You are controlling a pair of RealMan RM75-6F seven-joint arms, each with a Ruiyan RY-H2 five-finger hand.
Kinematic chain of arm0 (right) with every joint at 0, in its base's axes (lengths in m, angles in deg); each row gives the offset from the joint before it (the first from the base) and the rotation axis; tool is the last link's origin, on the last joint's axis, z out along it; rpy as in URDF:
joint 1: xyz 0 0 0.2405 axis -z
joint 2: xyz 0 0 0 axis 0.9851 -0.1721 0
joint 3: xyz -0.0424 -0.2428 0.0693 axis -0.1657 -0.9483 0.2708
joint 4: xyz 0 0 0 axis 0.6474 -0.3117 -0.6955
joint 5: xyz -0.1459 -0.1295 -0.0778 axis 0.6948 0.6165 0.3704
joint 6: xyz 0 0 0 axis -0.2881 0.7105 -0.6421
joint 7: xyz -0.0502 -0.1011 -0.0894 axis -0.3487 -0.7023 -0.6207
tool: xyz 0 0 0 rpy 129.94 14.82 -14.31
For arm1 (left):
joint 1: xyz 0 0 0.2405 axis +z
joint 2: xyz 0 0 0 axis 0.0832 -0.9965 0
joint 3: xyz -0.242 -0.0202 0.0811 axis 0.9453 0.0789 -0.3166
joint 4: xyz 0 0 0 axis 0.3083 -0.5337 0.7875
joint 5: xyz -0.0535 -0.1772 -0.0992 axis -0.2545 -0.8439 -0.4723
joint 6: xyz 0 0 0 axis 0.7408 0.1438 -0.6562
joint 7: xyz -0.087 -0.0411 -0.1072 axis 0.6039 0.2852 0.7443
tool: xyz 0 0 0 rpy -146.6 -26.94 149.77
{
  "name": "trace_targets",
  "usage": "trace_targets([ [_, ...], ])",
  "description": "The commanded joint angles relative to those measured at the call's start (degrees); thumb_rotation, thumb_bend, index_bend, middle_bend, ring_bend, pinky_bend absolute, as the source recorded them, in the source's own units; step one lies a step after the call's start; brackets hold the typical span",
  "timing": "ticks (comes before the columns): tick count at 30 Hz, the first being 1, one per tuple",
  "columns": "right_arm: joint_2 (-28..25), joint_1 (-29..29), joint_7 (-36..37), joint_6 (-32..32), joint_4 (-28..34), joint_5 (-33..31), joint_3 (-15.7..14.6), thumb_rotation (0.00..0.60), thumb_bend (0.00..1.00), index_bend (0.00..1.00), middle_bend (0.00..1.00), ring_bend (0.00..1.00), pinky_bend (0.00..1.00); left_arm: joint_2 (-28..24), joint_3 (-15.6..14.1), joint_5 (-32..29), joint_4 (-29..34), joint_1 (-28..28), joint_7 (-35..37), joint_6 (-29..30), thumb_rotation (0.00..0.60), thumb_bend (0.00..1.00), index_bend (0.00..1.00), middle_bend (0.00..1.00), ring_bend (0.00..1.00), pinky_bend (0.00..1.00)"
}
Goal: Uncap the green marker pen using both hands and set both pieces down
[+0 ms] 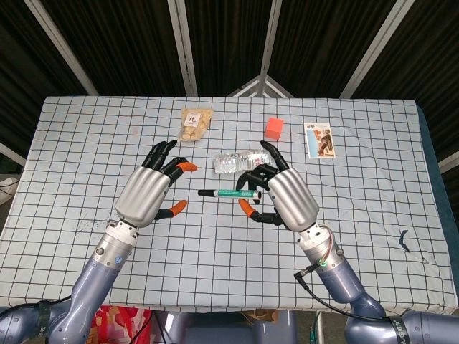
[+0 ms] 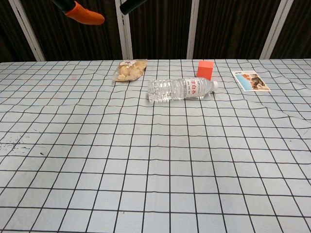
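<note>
My right hand (image 1: 285, 197) holds the green marker pen (image 1: 231, 193) level above the table, its black cap end pointing left. My left hand (image 1: 148, 195) hovers just left of that cap with its fingers apart and nothing in them; a small gap separates its orange fingertips (image 1: 186, 167) from the cap. In the chest view only one orange fingertip (image 2: 85, 13) of the left hand and the black cap tip (image 2: 131, 5) show at the top edge.
A clear water bottle (image 1: 237, 160) lies on its side just behind the hands. Behind it are a snack bag (image 1: 193, 124), a red cube (image 1: 274, 127) and a picture card (image 1: 319, 139). The checked tablecloth (image 2: 155, 160) covers the table.
</note>
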Motion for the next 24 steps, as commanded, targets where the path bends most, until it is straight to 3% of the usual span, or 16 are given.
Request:
trace_targets([
  [1,0.7,-0.7,-0.5,-0.1,0.4,-0.3,0.4,0.6,0.69,0.87,0.74,0.47,0.04,1.0,0.2,0.6,-0.4,-0.6,0.1,0.4,0.6,0.33,0.32,0.29,0.0,0.0],
  [24,2.9,-2.8,-5.7,-1.1,-0.2,-5.0,0.4,0.6,0.69,0.91,0.74,0.47,0.05,4.3,-0.6,-2.4,-1.4,-3.0,-3.8,1.7,0.6,0.33,0.37,0.35,0.0,0.0],
])
